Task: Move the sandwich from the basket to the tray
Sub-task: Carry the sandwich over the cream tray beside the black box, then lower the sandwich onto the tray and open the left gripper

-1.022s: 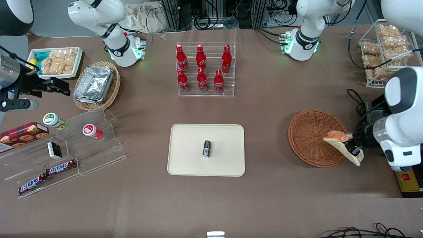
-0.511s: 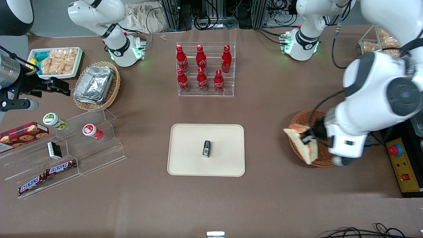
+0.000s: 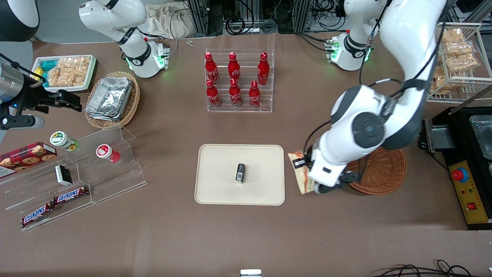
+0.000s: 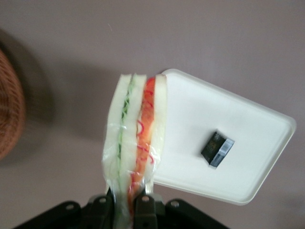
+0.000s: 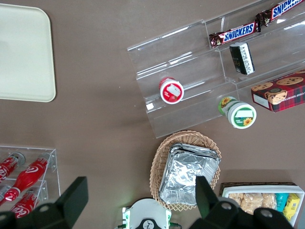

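Brown table (image 3: pixel 330 238), cables (image 3: pixel 246 19), aluminium frames (image 3: pixel 200 17)

Even overhead light, soft shadows, one blurred wrist view

The table (image 3: pixel 246 238) is evenly lit, shadows faint; the gripper (image 4: pixel 127 205), clamped on the sandwich (image 4: pixel 136 138), is dark and soft-edged; the basket (image 4: pixel 9 105) smears with blur, casting a broad dim shadow; the tray (image 4: pixel 190 114) glares near white.

Pale sandwich (image 4: pixel 136 138) with green and orange-red filling, reddish-brown woven basket (image 3: pixel 384 173), cream tray (image 3: pixel 219 181), brown table (image 3: pixel 246 234)
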Controlling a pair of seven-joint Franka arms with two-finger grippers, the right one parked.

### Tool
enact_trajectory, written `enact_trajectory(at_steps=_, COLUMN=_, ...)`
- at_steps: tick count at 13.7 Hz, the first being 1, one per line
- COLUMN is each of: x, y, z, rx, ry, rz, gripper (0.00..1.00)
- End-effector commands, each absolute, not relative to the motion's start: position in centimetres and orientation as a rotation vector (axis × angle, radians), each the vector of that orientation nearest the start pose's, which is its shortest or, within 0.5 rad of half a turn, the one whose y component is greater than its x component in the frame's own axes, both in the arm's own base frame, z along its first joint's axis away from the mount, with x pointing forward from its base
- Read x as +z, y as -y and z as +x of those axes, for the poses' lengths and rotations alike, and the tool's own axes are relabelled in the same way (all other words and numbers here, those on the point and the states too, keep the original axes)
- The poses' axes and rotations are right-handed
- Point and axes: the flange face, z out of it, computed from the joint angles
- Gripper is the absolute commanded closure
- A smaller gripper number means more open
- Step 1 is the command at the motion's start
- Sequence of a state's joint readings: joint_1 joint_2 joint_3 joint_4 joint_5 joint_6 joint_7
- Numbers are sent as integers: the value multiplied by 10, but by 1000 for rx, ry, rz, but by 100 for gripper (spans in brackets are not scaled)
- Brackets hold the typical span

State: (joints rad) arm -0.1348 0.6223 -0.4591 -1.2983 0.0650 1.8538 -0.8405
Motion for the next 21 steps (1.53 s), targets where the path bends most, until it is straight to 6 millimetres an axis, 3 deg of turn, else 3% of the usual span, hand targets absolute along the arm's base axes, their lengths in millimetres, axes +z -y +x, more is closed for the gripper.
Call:
enact_trajectory(at_steps=1, x=339, y=373, z=638, rx=263, ry=406, rz=-3284, gripper=100)
enact_trajectory(at_steps=3, x=293, y=399, z=639, rx=145, ry=319, rz=-3337, gripper=100)
enact_trajectory(at_steps=5, x=260, y=412, z=637, rx=91, ry=265, rz=-3337, gripper=100)
enact_trajectory(at_steps=9, x=244, y=411, z=632, rx=105, ry=223, rz=-3301, gripper=97)
enact_trajectory(at_steps=10, x=243, y=410, z=631, rx=121, ry=225, rz=-3294, gripper=60)
enact_trajectory(at_steps=11, x=242, y=409, z=629, rx=145, ry=230, rz=-3278, gripper=1)
enact_trajectory(at_steps=13, x=253, y=411, z=628, rx=134, ry=221, rz=-3271, gripper=0)
enact_trajectory(at_steps=17, x=317, y=394, z=628, rx=133, ry=213, rz=-3208, gripper=0)
enact_trajectory(at_steps=19, x=352, y=371, z=632, rx=120, ry=244, rz=-3174, gripper=0)
enact_trajectory(at_steps=21, x=385, y=336, z=634, rx=151, ry=275, rz=-3118, gripper=0)
